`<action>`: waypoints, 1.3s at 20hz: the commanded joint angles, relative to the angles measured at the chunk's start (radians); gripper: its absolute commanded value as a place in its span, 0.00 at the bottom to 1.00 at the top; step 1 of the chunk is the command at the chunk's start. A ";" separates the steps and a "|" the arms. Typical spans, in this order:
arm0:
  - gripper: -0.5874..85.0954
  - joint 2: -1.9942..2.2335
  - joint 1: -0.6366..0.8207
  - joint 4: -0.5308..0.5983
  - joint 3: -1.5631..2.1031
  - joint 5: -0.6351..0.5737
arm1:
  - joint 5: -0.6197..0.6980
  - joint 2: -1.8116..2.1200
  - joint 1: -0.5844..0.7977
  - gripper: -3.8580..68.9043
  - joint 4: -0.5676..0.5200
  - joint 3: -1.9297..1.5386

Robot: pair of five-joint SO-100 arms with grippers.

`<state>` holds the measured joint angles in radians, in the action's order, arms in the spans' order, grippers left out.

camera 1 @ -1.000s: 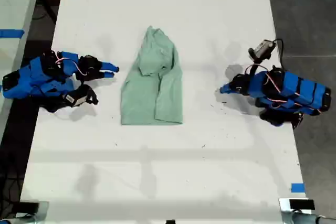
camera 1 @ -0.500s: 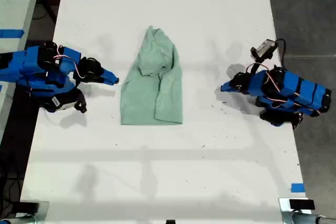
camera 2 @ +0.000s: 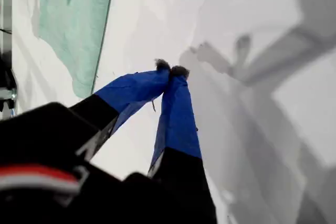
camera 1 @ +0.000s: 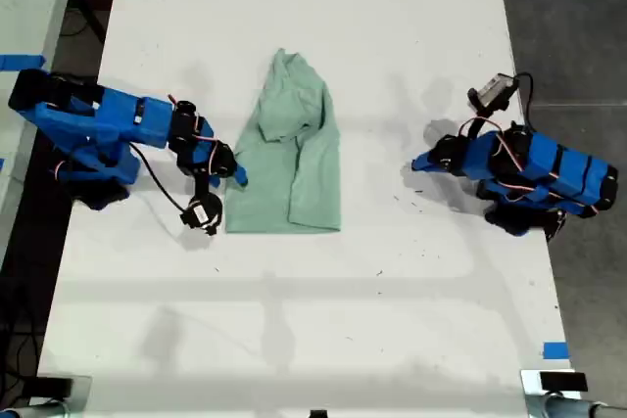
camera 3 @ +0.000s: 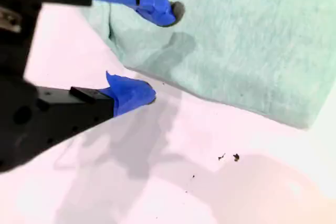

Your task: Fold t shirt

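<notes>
A: Second wrist view first: how do the fingers stand?

B: My second gripper (camera 3: 160, 53) has its fingers apart. One blue fingertip (camera 3: 163, 11) is over the shirt (camera 3: 236, 40), the other over the bare tabletop (camera 3: 173, 182) just beside the cloth's edge. I cannot tell whether either tip touches down.

A: And the other pair?

B: My first gripper (camera 2: 170, 69) has its fingers together, tips meeting, with nothing between them, over bare tabletop. The shirt shows far off in that view.

A: Where is the shirt itself?

B: In the exterior view the shirt (camera 1: 289, 149) lies flat mid-tabletop, folded and layered, narrower at its far end and square at its near end. My second gripper (camera 1: 231, 173) is at the shirt's edge on the exterior view's left, near the square end. My first gripper (camera 1: 419, 163) is well apart from the shirt, on the exterior view's right.
</notes>
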<state>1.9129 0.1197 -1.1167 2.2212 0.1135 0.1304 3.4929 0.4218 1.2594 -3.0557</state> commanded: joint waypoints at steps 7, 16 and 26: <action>0.01 -0.173 0.018 0.067 -0.071 -0.041 | -0.002 0.014 0.003 0.06 -0.020 -0.055; 0.01 -0.291 0.026 -0.400 -0.661 -0.147 | -0.003 0.014 0.003 0.06 -0.020 -0.055; 0.18 -0.611 -0.028 -0.379 -1.154 -0.270 | -0.003 0.014 0.003 0.06 -0.020 -0.055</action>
<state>1.2993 0.1135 -1.5493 1.1397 -0.1289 0.1304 3.4929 0.4218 1.2594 -3.0557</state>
